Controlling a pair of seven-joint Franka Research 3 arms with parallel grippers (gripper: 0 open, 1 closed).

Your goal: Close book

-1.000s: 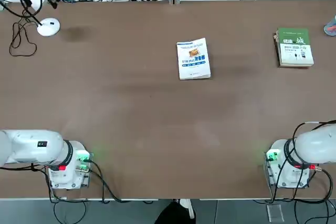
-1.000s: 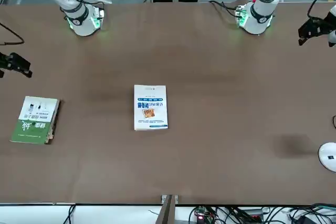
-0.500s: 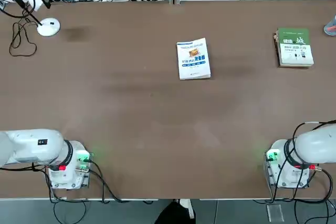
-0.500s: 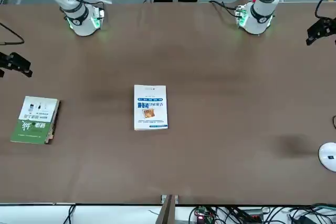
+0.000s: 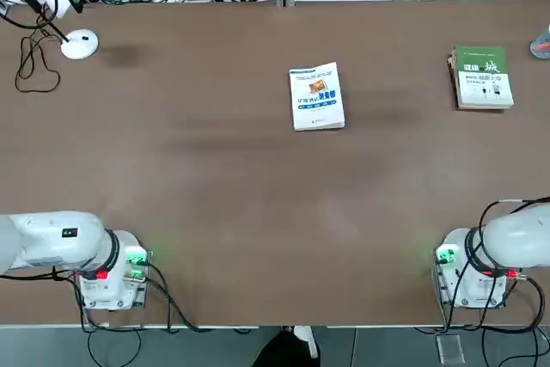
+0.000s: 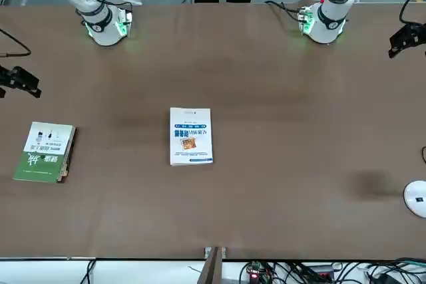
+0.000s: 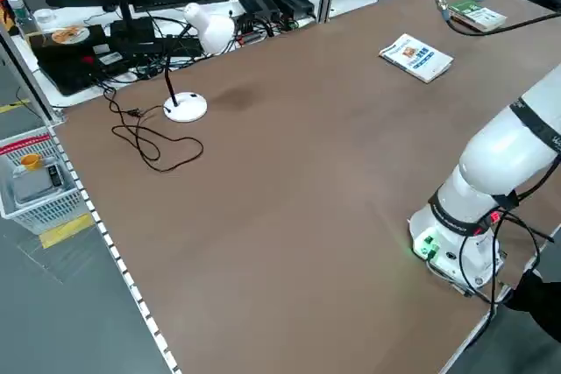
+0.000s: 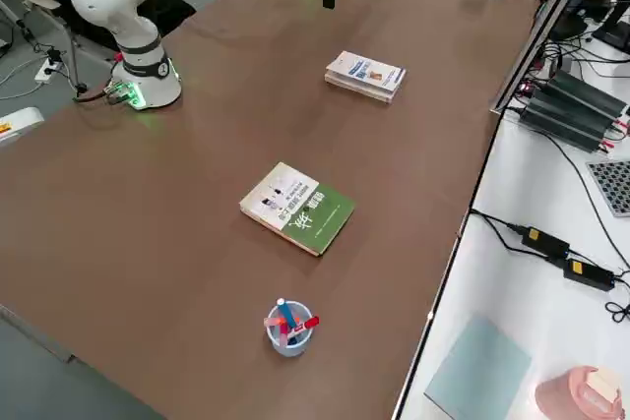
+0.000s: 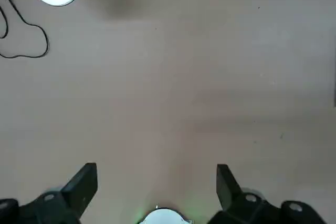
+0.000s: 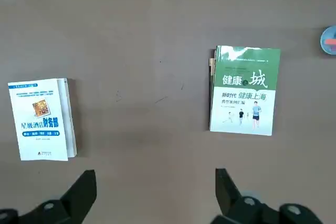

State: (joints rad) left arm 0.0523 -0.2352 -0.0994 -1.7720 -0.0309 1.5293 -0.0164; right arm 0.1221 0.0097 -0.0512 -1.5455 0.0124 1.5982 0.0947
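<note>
The thin white paperback with blue bands and a small orange picture (image 5: 317,98) lies closed on my wide matte brown counter (image 5: 249,195).
I see its front cover facing up, near the counter's far edge; the thick green-and-white book (image 5: 483,79) lies to its right, and beyond that edge a white desk (image 8: 551,312) carries black cables. Over the counter, my left end effector (image 9: 157,192) hangs with fingers spread on the left, my right end effector (image 10: 156,195) likewise on the right.
</note>
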